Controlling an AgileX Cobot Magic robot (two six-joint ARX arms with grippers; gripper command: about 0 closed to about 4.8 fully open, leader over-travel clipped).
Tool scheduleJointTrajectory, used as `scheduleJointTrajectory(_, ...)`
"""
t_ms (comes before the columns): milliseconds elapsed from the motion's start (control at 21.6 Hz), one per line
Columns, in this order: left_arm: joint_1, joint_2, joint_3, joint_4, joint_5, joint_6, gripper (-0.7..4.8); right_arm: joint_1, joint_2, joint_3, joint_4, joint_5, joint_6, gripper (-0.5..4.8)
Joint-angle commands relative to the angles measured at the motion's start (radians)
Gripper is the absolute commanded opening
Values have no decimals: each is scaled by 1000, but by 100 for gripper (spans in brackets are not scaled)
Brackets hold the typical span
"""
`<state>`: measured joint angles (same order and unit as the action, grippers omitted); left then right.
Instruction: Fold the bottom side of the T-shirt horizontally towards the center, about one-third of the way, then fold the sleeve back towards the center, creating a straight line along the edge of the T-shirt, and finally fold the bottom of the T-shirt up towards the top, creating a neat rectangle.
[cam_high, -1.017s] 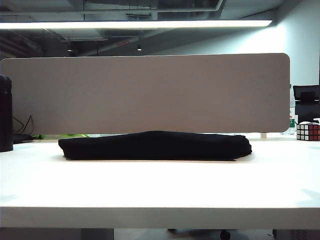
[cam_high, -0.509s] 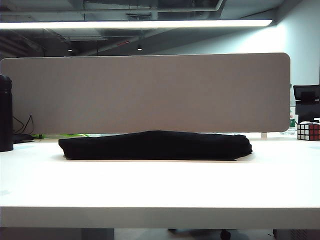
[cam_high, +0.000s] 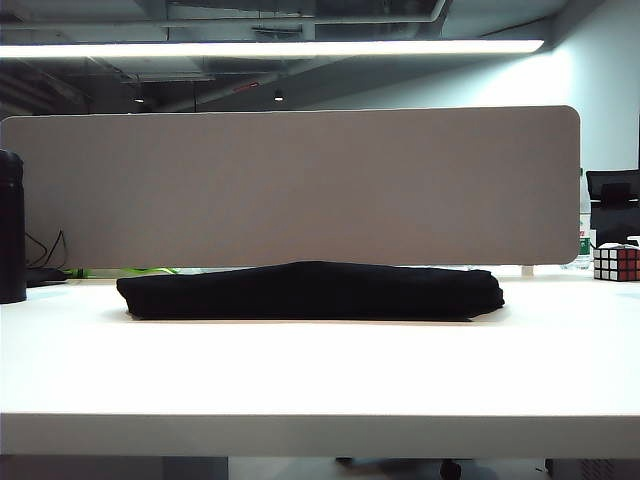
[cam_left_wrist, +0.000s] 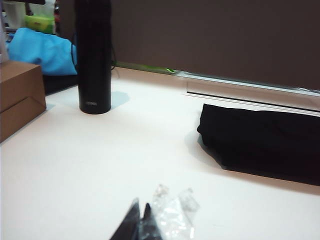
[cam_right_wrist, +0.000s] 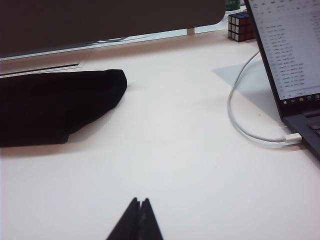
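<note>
The black T-shirt (cam_high: 310, 290) lies folded into a low, flat rectangle in the middle of the white table (cam_high: 320, 380). The left wrist view takes in one end of the T-shirt (cam_left_wrist: 265, 142), the right wrist view the other end of the T-shirt (cam_right_wrist: 55, 105). Its hem, sleeve and collar are hidden in the folds. My left gripper (cam_left_wrist: 141, 206) is closed on a small piece of clear plastic, well back from the shirt over bare table. My right gripper (cam_right_wrist: 139, 200) is shut, empty and clear of the cloth. Neither gripper shows in the exterior view.
A black cylindrical bottle (cam_left_wrist: 93, 55) stands at the table's left, with a brown cardboard box (cam_left_wrist: 17, 97) and blue cloth (cam_left_wrist: 42, 50) near it. An open laptop (cam_right_wrist: 290, 55) with a white cable (cam_right_wrist: 245, 117) and a Rubik's cube (cam_high: 615, 262) sit at the right. A grey partition (cam_high: 290, 185) backs the table.
</note>
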<state>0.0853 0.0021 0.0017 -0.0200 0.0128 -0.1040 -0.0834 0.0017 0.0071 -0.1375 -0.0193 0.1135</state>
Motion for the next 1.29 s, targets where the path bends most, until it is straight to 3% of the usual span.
scheduleJointTrajectory(46,2,0,6,15,-62,13,-6,-1,-2,-6,31,2,-3,-9)
scheduleJointTrajectory(601,2,0,6,5,-12,-53,-6,0,-2,-6,45,35,-2,-9)
scheduleJointTrajectory(879,3,0,6,-79,-9,-53,-6,0,-2,-6,36,36,-2,-9)
scheduleJointTrajectory(1295,3,0,6,-80,-9,-53,-6,0,-2,-6,36,36,-2,-8)
